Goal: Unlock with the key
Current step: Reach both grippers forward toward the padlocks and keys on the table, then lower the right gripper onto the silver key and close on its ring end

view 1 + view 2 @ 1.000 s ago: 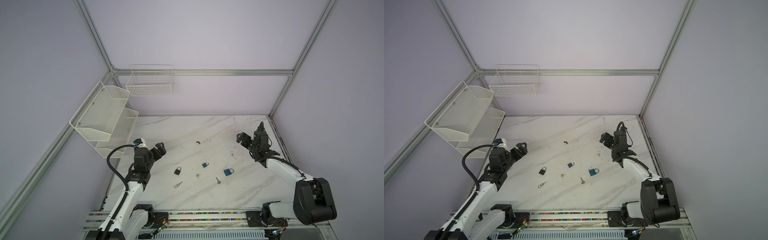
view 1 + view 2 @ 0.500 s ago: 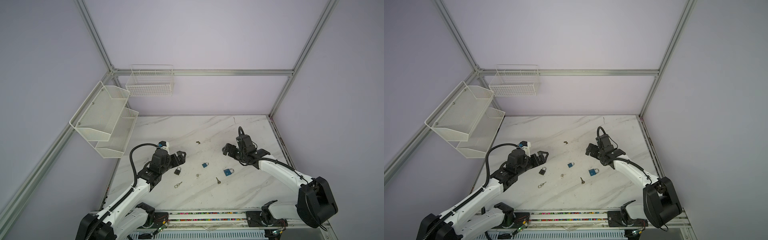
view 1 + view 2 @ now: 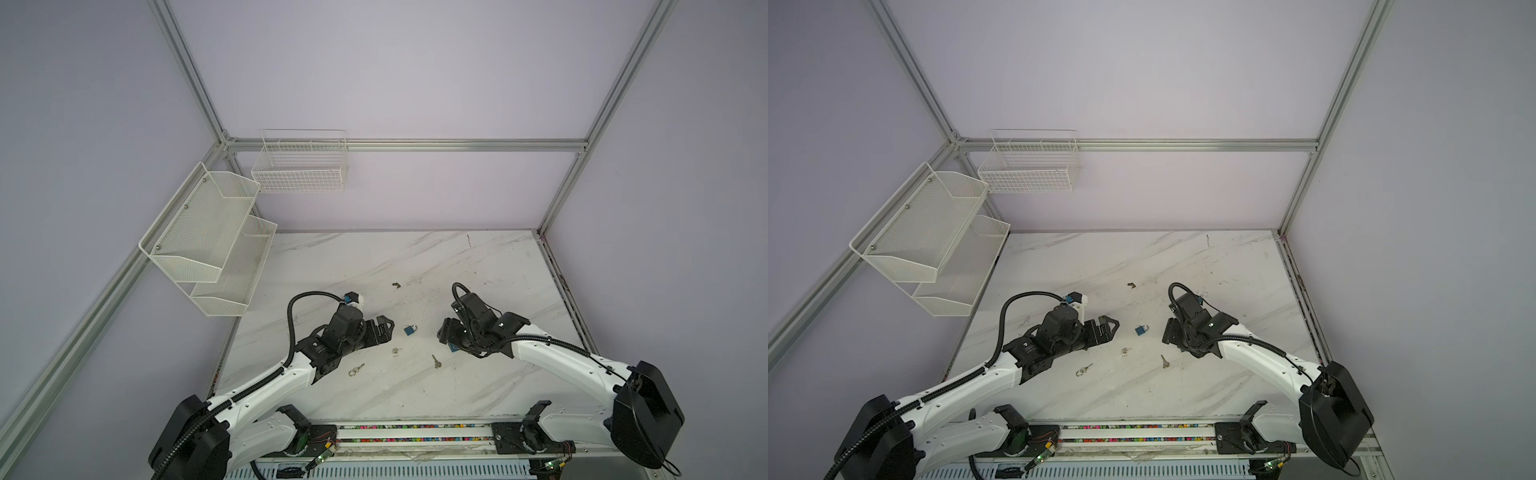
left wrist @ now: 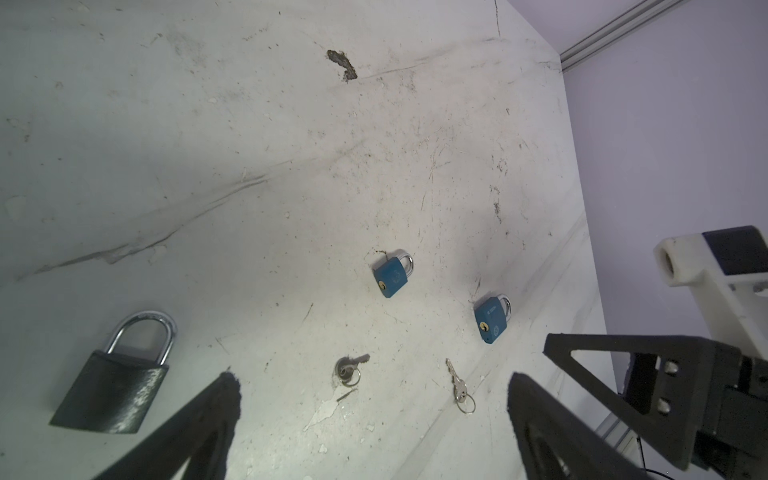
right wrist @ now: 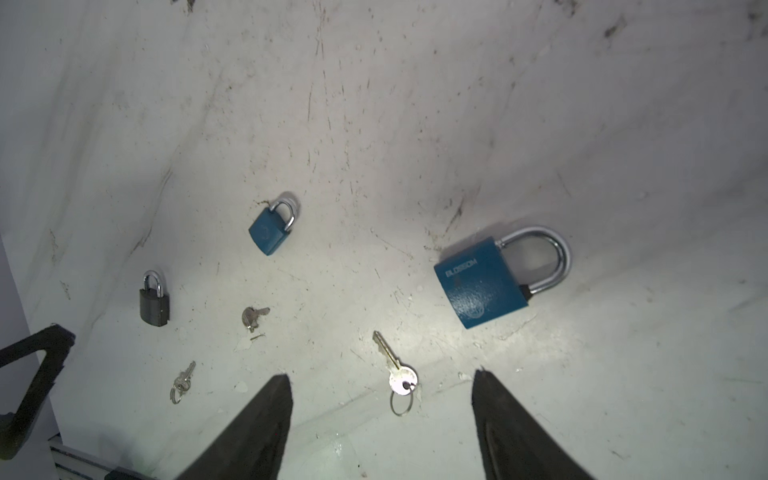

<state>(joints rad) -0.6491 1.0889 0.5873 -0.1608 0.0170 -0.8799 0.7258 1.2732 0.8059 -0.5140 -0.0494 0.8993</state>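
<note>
Nothing is judged done: the black padlock (image 5: 154, 307), small blue padlock (image 5: 268, 235) and large blue padlock (image 5: 480, 284) are found shut on the counter (image 5: 415, 124), a key (image 5: 386, 351) lies ungripped near the open, empty right hand (image 5: 380, 376), the left hand (image 3: 388, 330) is spread empty, and pickup, insertion and turning are yet to be done.

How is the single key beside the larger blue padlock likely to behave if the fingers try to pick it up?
The key lies flat on the smooth marble table, so it will probably slide or resist pinching from above. It looks like thin, stiff metal, so it is likely light. Its loose ring would probably dangle and swing once lifted.
</note>
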